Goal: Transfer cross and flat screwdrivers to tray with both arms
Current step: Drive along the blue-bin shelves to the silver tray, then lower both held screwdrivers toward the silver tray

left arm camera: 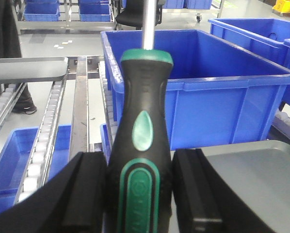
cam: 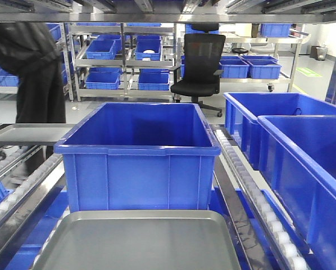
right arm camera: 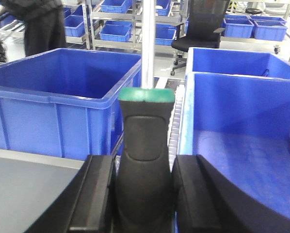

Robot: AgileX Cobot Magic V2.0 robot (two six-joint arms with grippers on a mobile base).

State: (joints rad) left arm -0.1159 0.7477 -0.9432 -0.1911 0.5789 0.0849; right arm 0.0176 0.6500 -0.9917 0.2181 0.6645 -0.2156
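Left hand [left arm camera: 139, 194] clamps first screwdriver [left arm camera: 142, 121] handle, shaft forward; right hand [right arm camera: 144, 194] clamps second screwdriver [right arm camera: 145, 136] likewise (tray [left arm camera: 251, 184] just beside).

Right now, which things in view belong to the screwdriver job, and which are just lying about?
Job:
left gripper shut on a screwdriver
right gripper shut on the other screwdriver
grey tray

Just about:
middle blue bin
blue bins on the right
office chair
person
second tray, far left
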